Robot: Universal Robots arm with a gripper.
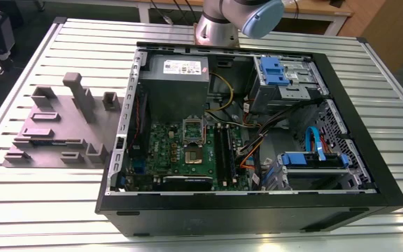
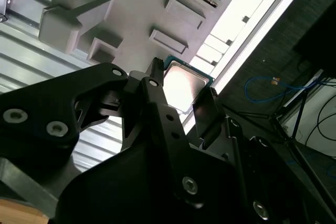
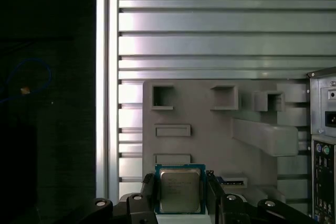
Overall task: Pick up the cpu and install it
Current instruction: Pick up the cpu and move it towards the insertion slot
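The cpu (image 3: pixel 179 190), a small square chip with a silver top and a greenish rim, sits between my gripper's (image 3: pixel 180 196) two black fingers, which are shut on its opposite edges. In the second wrist view the cpu (image 2: pixel 184 83) shows the same way in the gripper (image 2: pixel 181 94). It hangs well above the grey holding fixture (image 3: pixel 210 135) on the slatted table. In the exterior view the fixture (image 1: pixel 54 126) lies to the left of the open computer case (image 1: pixel 257 210). The motherboard's cpu socket (image 1: pixel 193 153) lies in the case, left of centre.
Inside the case are a grey power-supply box (image 1: pixel 177 79), blue drive brackets (image 1: pixel 314 157), memory slots (image 1: pixel 224 149) and loose cables (image 1: pixel 257 142). The arm's base (image 1: pixel 219 23) stands behind the case. A corner of the case (image 3: pixel 323 145) borders the fixture. The table's edge (image 3: pixel 102 77) drops to a dark floor.
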